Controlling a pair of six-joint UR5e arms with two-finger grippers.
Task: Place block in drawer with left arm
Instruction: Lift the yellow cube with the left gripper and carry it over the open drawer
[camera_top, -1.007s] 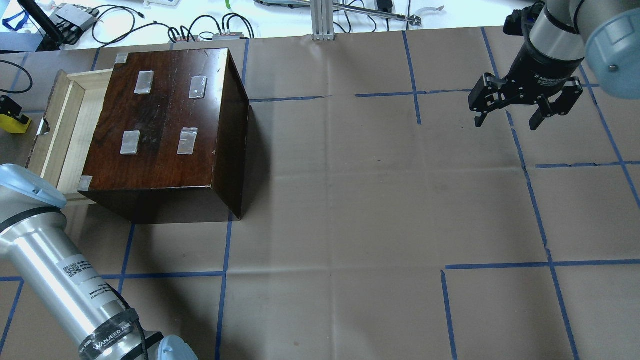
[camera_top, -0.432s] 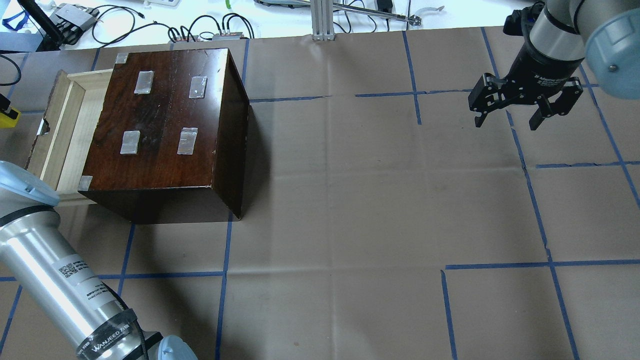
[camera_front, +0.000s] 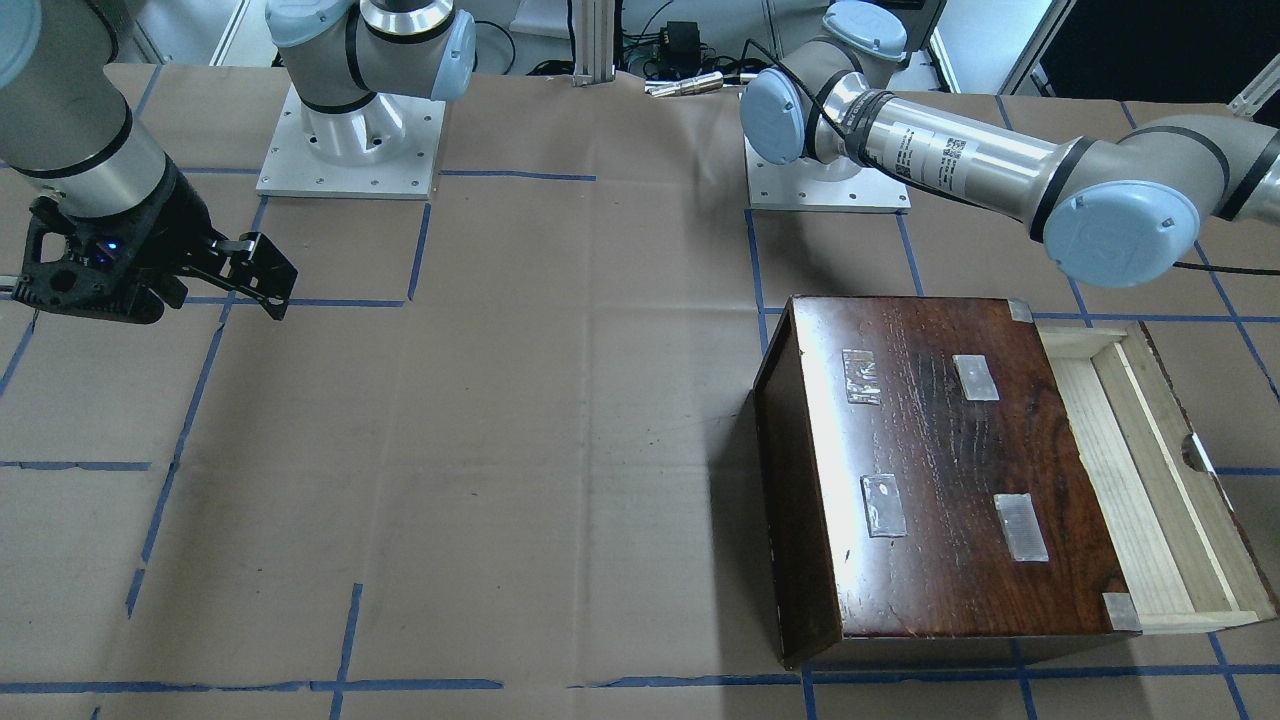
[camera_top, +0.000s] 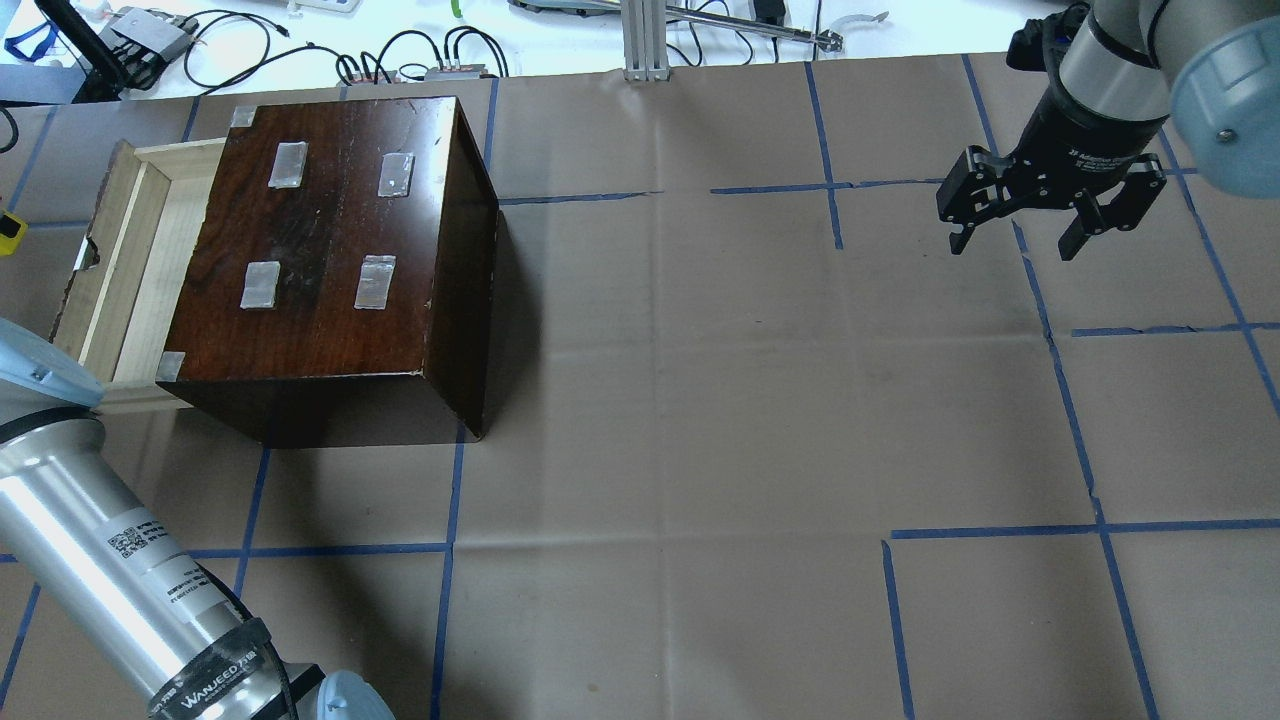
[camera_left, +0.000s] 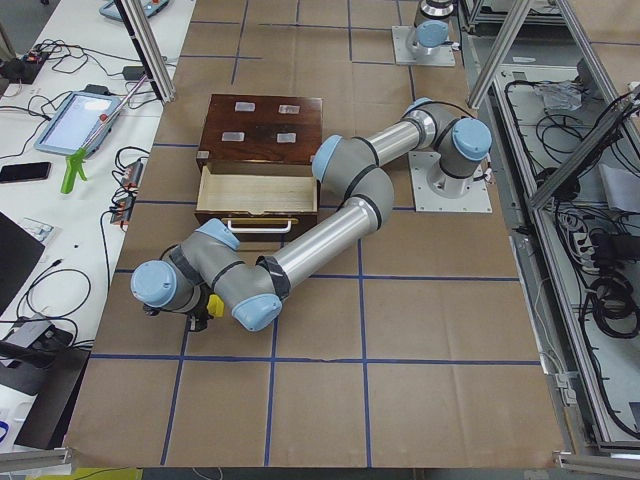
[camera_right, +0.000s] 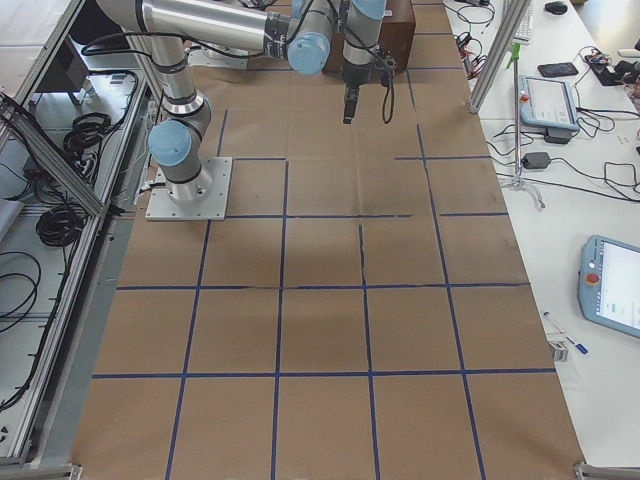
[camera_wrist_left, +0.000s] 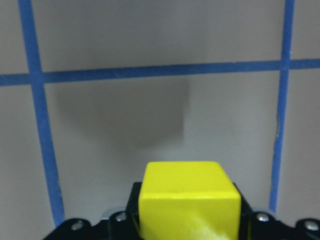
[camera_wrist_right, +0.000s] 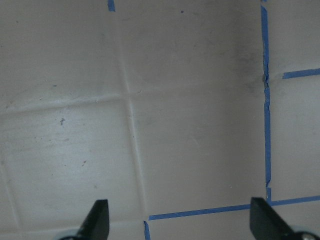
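Over brown paper (camera_wrist_left: 150, 40), left end effector (camera_wrist_left: 187, 222) clamps the block (camera_wrist_left: 186, 197) — right end effector (camera_top: 1014, 245) spread wide.

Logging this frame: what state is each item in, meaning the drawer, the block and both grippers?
left gripper: shut on the block.
block: held above the table, outside the drawer.
drawer: pulled open, nothing seen inside.
right gripper: open, empty, above the table.

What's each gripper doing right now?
Left gripper: closed, holding the yellow block.
Right gripper: open, holding nothing.
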